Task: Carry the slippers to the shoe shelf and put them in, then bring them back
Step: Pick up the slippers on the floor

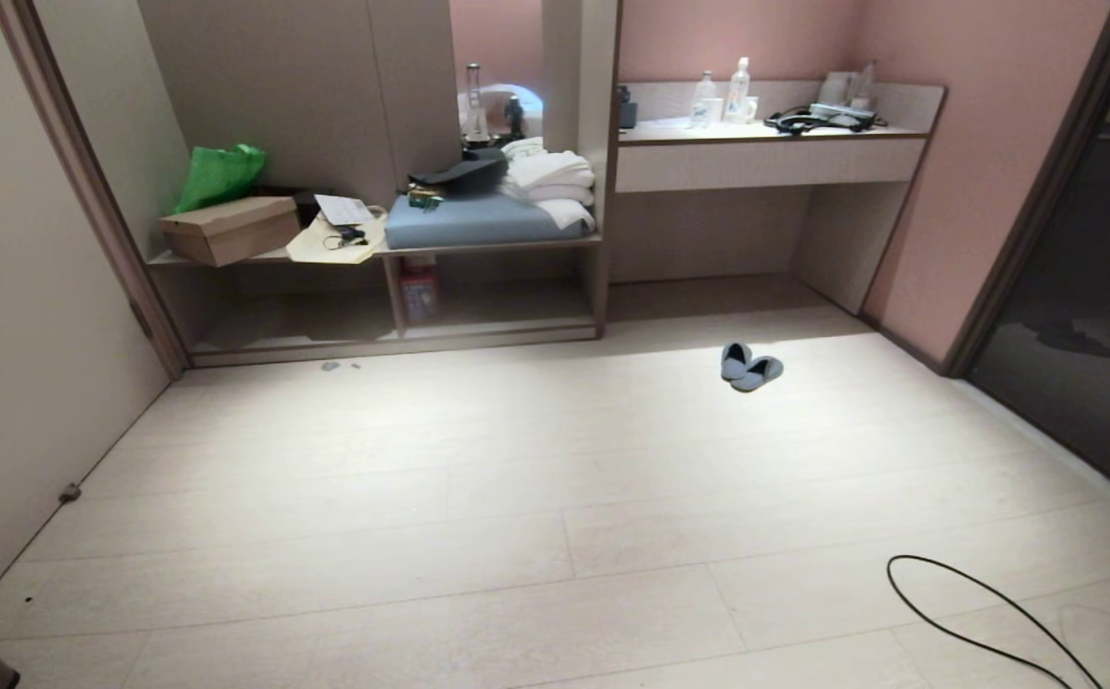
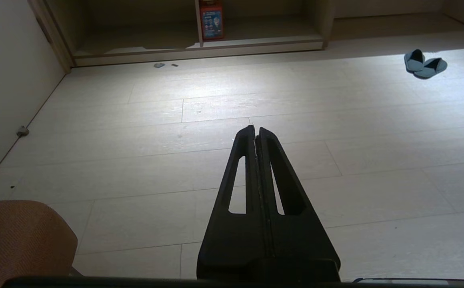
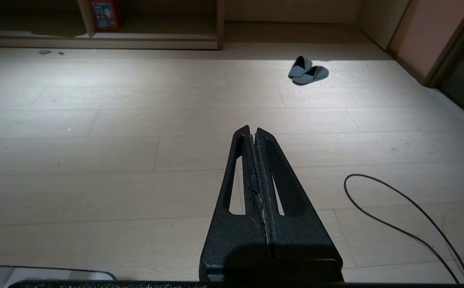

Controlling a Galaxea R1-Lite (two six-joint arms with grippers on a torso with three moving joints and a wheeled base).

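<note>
Both grippers, left gripper (image 2: 255, 129) and right gripper (image 3: 253, 129), hang pinched closed, empty; slippers (image 3: 308, 71) lie well ahead of the right one, so drive close before opening.

A bright pool of light is falling across the middle of the floor (image 1: 517, 450), fading toward the near boards and corners. The low cubbies (image 1: 498, 301) are sitting in deep shadow. The glass door (image 1: 1081, 316) is showing dark reflections. Straight lines are bowing slightly near the head view's edges. Everything is staying sharp.
</note>
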